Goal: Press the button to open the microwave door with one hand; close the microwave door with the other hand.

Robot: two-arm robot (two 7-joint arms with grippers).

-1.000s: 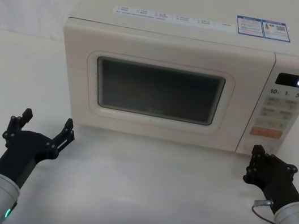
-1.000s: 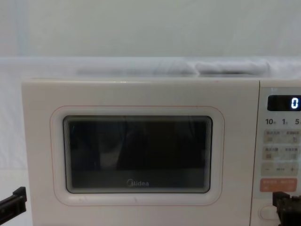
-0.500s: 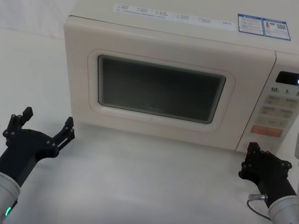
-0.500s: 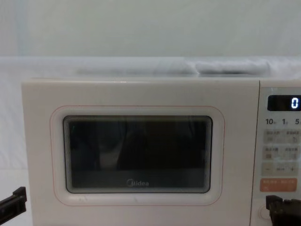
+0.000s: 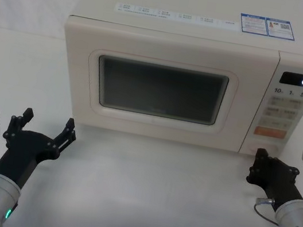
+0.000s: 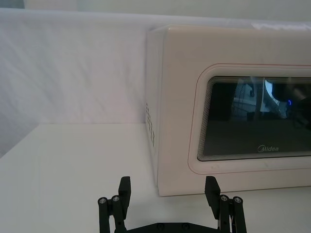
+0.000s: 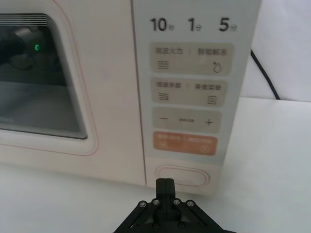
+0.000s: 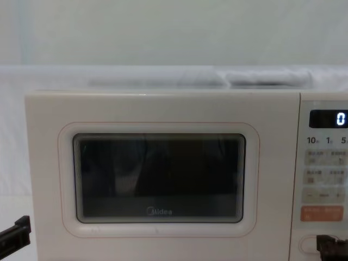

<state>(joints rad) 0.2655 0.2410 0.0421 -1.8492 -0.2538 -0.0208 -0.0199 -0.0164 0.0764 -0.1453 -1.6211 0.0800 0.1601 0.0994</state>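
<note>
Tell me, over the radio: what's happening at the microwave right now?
Right claw shut, just before wide cream pill-shaped button. Left claw open, parked off door's left. Cream microwave door with dark window closed. Nothing in the way.

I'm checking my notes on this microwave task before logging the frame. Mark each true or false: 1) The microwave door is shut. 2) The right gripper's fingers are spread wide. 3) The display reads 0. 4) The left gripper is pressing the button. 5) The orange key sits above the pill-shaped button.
1) True: the microwave door sits flush.
2) False: the right gripper is shut, pointing at the button.
3) True: the display shows 0.
4) False: the left gripper is open, low by the door's left corner, off the microwave.
5) True: the orange key is directly above it.
</note>
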